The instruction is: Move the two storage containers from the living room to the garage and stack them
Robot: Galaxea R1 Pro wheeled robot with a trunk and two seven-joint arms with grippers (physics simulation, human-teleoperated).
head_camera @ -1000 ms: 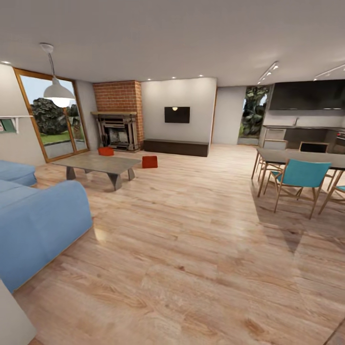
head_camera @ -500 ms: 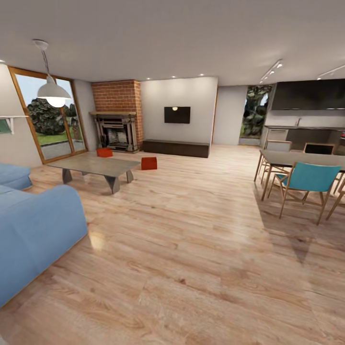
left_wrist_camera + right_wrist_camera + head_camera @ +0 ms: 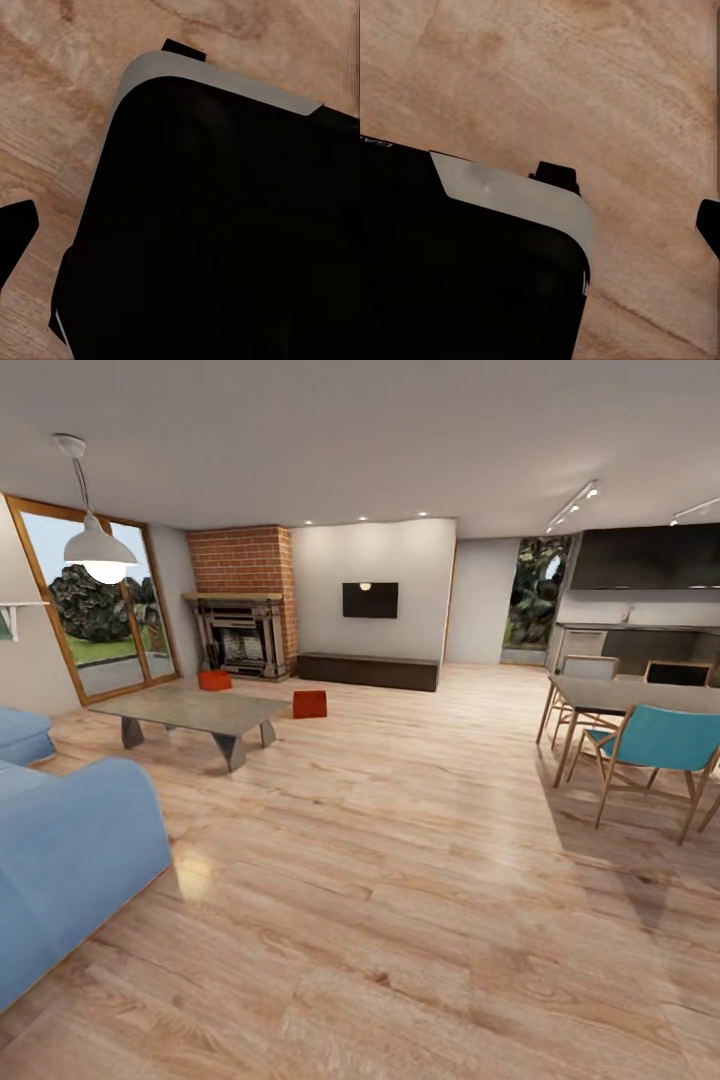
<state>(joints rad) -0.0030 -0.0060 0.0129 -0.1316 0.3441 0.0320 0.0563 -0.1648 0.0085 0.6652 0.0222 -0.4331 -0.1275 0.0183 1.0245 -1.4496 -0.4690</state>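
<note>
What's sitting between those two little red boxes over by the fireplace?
In the head view, the far end of the low grey coffee table partly lies between the left container and the right container; otherwise bare wood floor.

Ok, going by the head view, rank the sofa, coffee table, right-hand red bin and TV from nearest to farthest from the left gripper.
1. Sofa: close by, on the left.
2. Coffee table: left, mid-room.
3. Bin: on the floor just beyond the table's right end.
4. TV: on the far wall.
</note>
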